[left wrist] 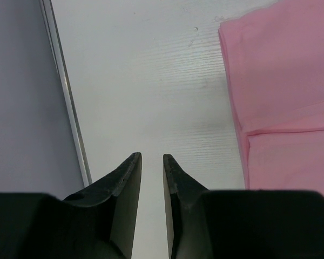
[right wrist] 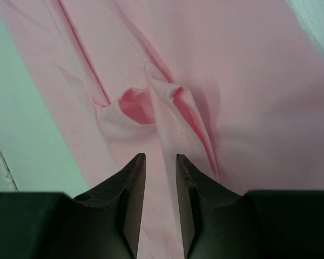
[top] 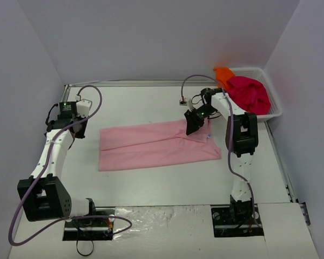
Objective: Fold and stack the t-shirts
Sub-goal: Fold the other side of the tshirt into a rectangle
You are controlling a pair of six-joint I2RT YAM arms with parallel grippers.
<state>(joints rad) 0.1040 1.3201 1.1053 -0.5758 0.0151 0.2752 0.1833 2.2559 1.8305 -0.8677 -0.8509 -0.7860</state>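
Observation:
A light pink t-shirt (top: pixel 156 144) lies folded into a long strip across the middle of the table. My right gripper (top: pixel 194 123) hovers over its right end. In the right wrist view the jaws (right wrist: pixel 161 156) stand slightly apart just above the pink cloth (right wrist: pixel 248 81), with a puckered fold right ahead of them and nothing held. My left gripper (top: pixel 75 127) is off the shirt's left end. Its jaws (left wrist: pixel 152 156) are a little apart over bare table, and the shirt's edge (left wrist: pixel 286 81) lies to the right. A magenta-red t-shirt (top: pixel 249 94) and an orange t-shirt (top: pixel 223 75) sit bunched in the basket.
A white mesh basket (top: pixel 274 110) stands at the back right corner, behind the right arm. A metal rail (left wrist: pixel 65 91) edges the table on the left, against the grey wall. A cable loops over the back of the table near the right gripper.

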